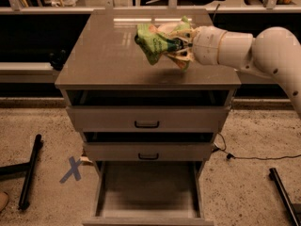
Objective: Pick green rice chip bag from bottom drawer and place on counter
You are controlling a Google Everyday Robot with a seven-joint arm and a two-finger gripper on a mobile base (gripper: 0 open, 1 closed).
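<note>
The green rice chip bag [154, 42] is held in the air just above the counter [108, 55], over its right middle part. My gripper [178, 48] is shut on the bag's right side, with the white arm reaching in from the right. The bag hangs out to the left of the fingers and casts a shadow on the counter. The bottom drawer [146, 187] stands pulled out at the foot of the cabinet, its grey floor bare.
A white bowl [165, 27] is partly hidden behind the bag at the counter's back. Two shut drawer fronts with black handles [146, 124] sit above the open drawer. Black stand legs [29, 171] lie on the floor at left and right; a blue X [71, 169] marks the floor.
</note>
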